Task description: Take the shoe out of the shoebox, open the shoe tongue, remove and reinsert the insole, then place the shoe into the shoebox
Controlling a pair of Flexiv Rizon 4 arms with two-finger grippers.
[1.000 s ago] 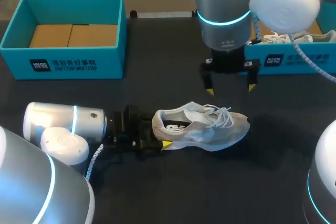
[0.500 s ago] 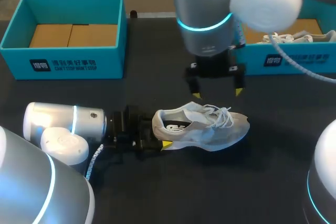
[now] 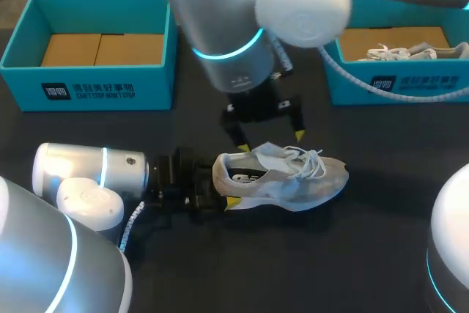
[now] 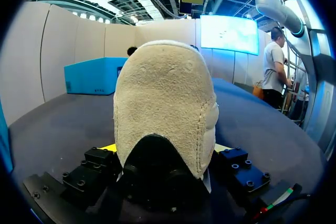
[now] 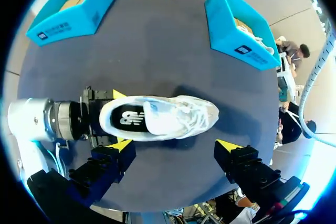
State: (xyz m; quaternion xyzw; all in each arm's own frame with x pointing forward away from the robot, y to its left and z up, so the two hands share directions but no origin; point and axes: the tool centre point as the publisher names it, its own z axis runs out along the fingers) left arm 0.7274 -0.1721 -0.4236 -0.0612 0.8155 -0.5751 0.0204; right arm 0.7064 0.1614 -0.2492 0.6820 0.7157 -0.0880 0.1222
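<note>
Shoe (image 3: 282,177), heel tight between left fingers (image 3: 232,201); right fingers (image 3: 299,135) wide apart, empty, above it; nearest shoebox (image 5: 226,19) well apart.

The shoe's (image 4: 165,103) beige heel stands upright, clamped in the left end effector (image 4: 164,148), a yellow tip touching it on each side. Ahead, beyond the heel, a blue box (image 4: 92,76) sits well apart on the dark surface (image 4: 52,124).
</note>
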